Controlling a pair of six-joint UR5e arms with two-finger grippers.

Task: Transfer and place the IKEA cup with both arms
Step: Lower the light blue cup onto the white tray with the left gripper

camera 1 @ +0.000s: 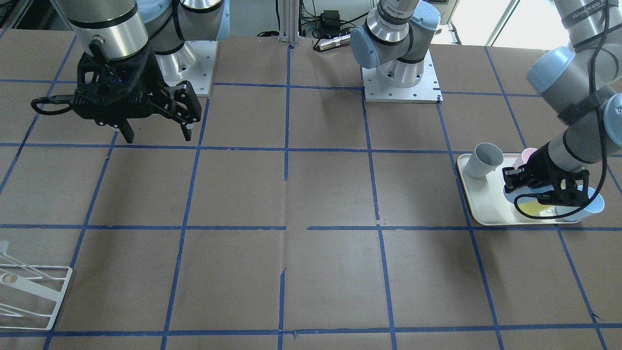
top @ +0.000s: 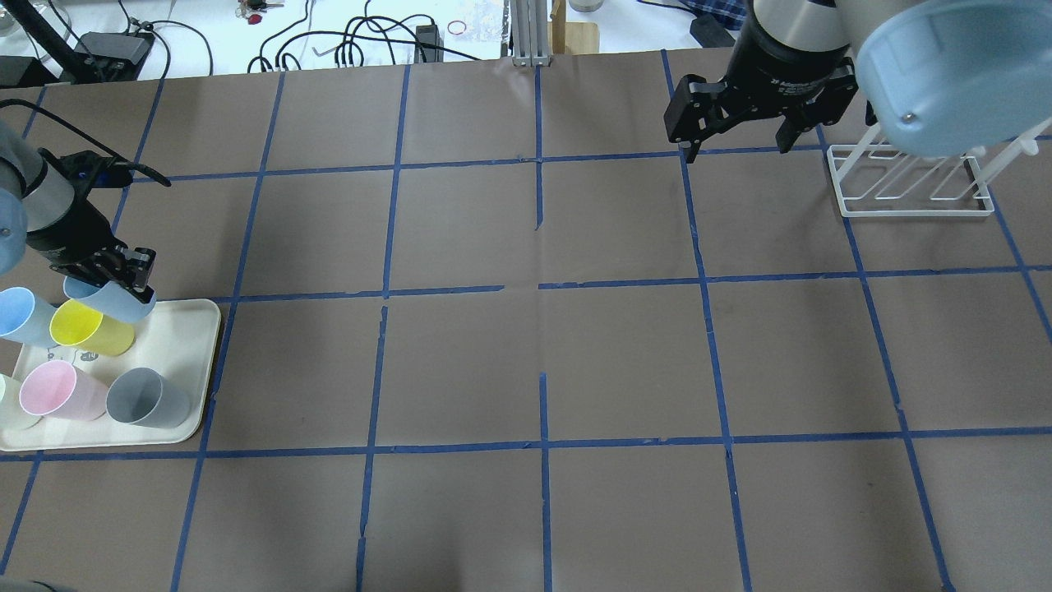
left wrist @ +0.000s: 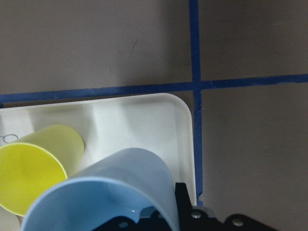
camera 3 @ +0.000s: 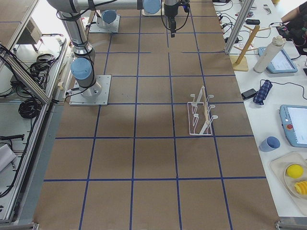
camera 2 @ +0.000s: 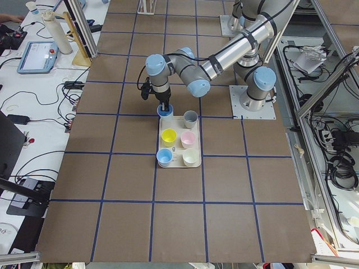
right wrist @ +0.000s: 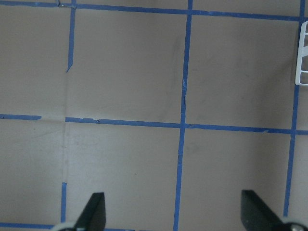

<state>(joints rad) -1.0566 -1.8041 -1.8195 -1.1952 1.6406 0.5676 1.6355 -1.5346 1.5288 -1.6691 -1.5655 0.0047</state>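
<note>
1. My left jaws are clamped on the cup [top: 115,302], pinching its wall at the rim. The open mouth is turned up toward my left wrist camera.
2. The cup is pale blue and upright, or nearly so. It sits over the far edge of the tray [top: 181,329], close to the tray's far right corner. Whether its base touches the tray I cannot tell.
3. The tray lies in the left half of the table [top: 542,362], well in from the left edge in the side view.
4. A yellow cup [top: 86,329] stands on the tray just beside the held one, and from overhead the two overlap. A second blue cup [top: 20,316] stands next to the yellow one, toward the table's left edge.
5. On the tray's near side stand a pink cup [top: 57,390] and a grey cup [top: 148,399]. A pale cup [top: 8,399] is cut off by the overhead view's edge.
6. My right jaws are spread wide and hold nothing — the fingers [right wrist: 94,211] stand far apart with only bare table showing between them.
7. They hang pointing down above the table's right half. A white rack [top: 904,189] stands near them, toward the far edge, and they do not touch it.
</note>
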